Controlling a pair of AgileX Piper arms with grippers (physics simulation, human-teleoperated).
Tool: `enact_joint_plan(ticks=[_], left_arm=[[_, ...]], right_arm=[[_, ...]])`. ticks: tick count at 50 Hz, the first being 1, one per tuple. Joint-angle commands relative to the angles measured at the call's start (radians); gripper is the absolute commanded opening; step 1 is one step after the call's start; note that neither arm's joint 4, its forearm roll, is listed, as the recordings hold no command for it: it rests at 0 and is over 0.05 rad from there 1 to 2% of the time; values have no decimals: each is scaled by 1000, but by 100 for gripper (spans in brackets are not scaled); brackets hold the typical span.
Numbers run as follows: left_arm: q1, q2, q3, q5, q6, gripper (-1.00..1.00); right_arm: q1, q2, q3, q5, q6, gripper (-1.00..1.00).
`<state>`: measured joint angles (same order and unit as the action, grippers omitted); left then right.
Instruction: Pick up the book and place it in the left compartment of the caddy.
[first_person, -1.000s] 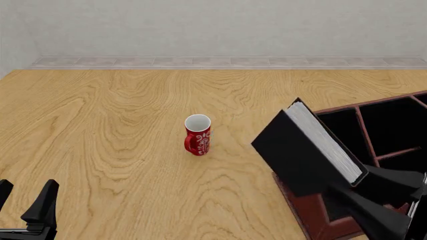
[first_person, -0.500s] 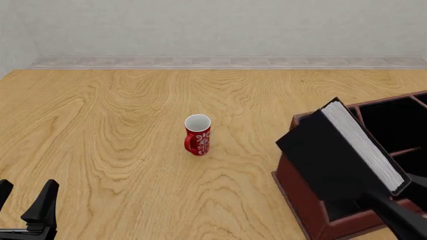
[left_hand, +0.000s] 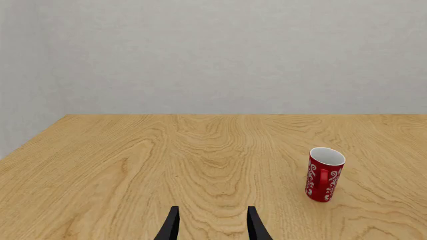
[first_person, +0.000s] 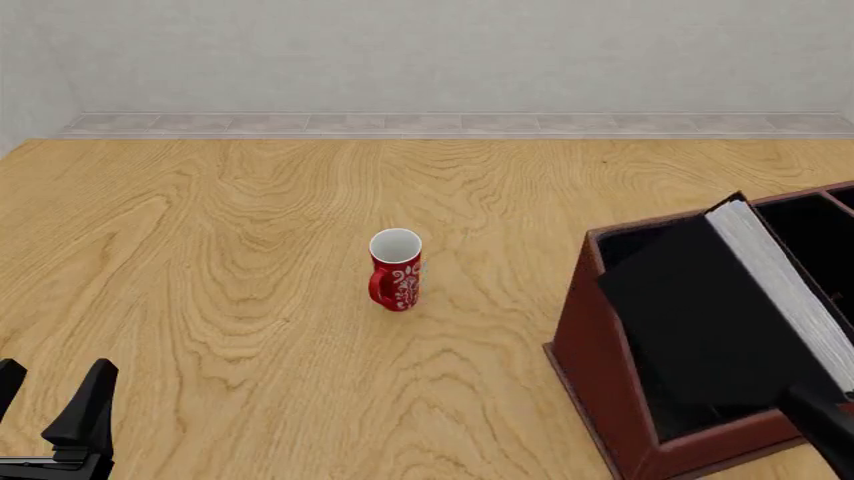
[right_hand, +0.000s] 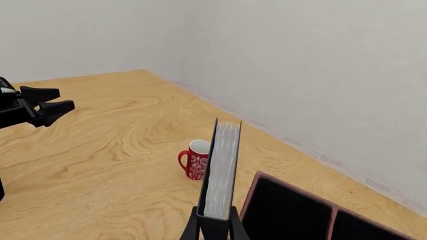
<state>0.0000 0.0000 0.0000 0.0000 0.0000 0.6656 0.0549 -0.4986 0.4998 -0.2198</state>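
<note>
Left wrist view: my left gripper (left_hand: 211, 226) is idle, its 2 fingers spread w/ nothing between them, low over bare table (left_hand: 167, 155); the red mug (left_hand: 324, 174) stands upright further out and to the right, well apart, so that arm is just parked out of the way. Front view: same left gripper (first_person: 47, 405) sits at the near left edge, fingers parted, far from the action. On the right, the book (first_person: 727, 305) is in the air, tilted, white page block facing up and right, black cover facing the camera; it hangs short of the caddy (first_person: 601, 360), not yet above the left compartment (first_person: 638, 250), which shows as the black slot behind the book's top corner. Only a bit of my right arm shows at the near right edge, so the grip can't be read from here. Right wrist view: my right gripper (right_hand: 215, 227) is clamped on the book (right_hand: 222, 170) at its near end, 1 finger each side of the covers, page edge toward the cam. I'd guess I hold it edge-on like this so it can slide down between the thin dividers; black slots of the caddy (right_hand: 293, 210) lie just right of the book, mug (right_hand: 195, 159) beyond on the left. Book not yet inside, i.e. carrying it further right over the compartment, then lowering is what's left.
</note>
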Motion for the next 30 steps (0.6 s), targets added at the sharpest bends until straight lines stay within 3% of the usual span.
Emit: enact_joint_plan(ticks=[1,11,30], left_arm=[[0,0,0,0,0,100],[0,0,0,0,0,100],[0,0,0,0,0,100]], right_arm=[[-43,-41,-20,36,29,-100],[-81,-54,-64,92,39,-100],[-137,-54,-63,103,61,-100]])
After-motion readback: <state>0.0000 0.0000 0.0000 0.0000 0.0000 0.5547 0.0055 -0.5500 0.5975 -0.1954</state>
